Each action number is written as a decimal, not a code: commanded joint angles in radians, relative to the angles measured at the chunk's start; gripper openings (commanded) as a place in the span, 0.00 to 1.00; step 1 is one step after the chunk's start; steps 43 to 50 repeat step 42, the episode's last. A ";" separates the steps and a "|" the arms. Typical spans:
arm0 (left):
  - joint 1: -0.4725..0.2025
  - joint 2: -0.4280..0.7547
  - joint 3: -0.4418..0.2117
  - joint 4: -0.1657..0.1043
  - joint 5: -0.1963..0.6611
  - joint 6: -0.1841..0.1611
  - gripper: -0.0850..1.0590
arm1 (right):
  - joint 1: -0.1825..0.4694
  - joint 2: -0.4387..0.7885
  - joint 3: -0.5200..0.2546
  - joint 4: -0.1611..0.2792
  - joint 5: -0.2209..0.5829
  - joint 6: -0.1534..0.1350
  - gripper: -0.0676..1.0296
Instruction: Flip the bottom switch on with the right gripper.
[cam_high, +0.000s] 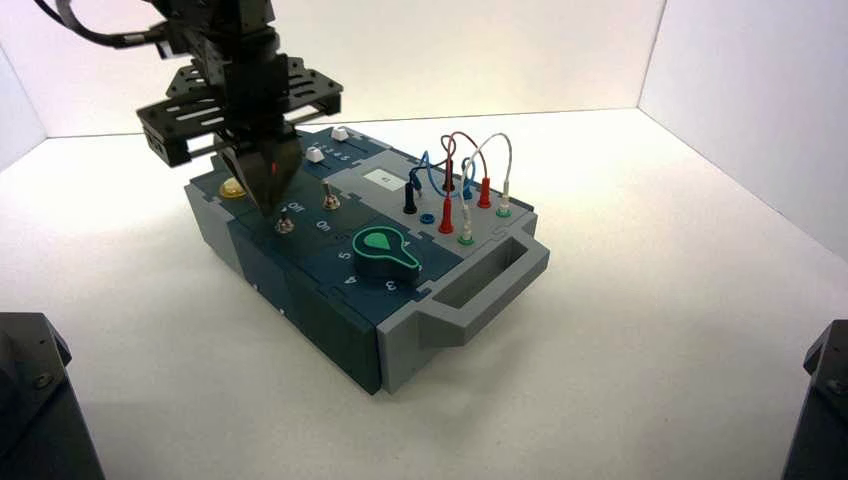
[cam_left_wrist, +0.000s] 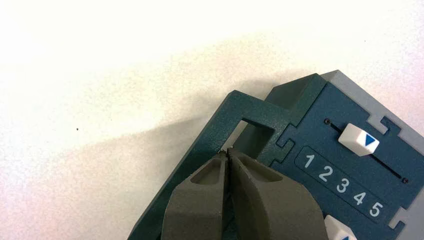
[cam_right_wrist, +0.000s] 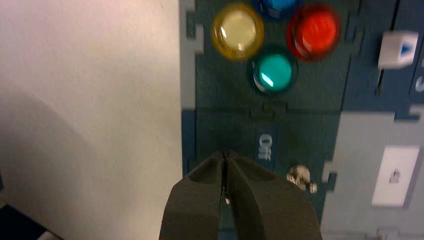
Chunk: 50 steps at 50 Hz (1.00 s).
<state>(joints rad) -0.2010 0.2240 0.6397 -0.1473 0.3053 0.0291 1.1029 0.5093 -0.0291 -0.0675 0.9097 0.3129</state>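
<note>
Bench: white surface under the box, reaching nearest the camera and running back to pale walls.
Grey handle: near end of the box, jutting toward the high view's lower right.
Knob: dark with a green outline, on the dark face just behind that handle.
Bottom switch: silver toggle on the dark face, near the outer rim, farther back than the knob. Its thin lever stands up off the hex base, long axis roughly upright to the face; its exact lean cannot be told.
Right claw: above the dark face, fingers tapering downward, tips just beside the bottom switch in the high view. Fingertips closed together, nothing seen between them; whether they touch the lever cannot be told.
Twin toggle: silver, nearer the grey plug panel, beside the "Off" lettering.
Buttons: yellow, green, red and blue, grouped beyond the toggles.
Sliders: two white knobs, farther back, by figures 1 to 5.
Left claw: at the far end, over the dark handle, tips together, nothing seen in them.
</note>
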 joint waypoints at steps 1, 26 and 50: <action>0.017 -0.063 -0.031 0.003 -0.023 0.003 0.05 | 0.000 -0.026 -0.061 -0.021 -0.003 -0.012 0.04; 0.015 -0.219 -0.014 0.005 -0.011 0.012 0.05 | -0.005 -0.086 -0.054 -0.041 0.015 -0.041 0.04; -0.002 -0.270 0.008 0.003 -0.018 0.020 0.05 | -0.005 -0.141 -0.015 -0.041 -0.018 -0.043 0.04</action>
